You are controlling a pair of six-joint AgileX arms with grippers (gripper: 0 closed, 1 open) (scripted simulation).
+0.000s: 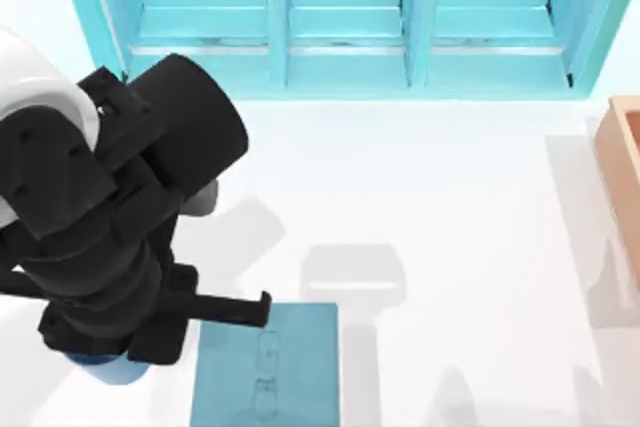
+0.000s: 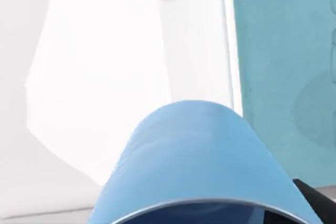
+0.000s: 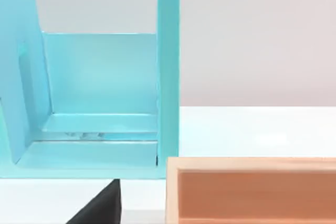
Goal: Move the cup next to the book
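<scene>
Already the cup [image 1: 105,369] sits low at the desk's [image 1: 450,197] front left, just beside the book [image 1: 265,367], under the left claw [image 1: 150,342]. Whether that claw grips it, I cannot tell. Judging by this, only letting go and backing off remain.

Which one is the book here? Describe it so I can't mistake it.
Start from the big light-blue shelf unit at the table's far edge, then come to the near edge. The book lies flat there, right of the cup: a darker teal slab with faint embossed figures.
</scene>
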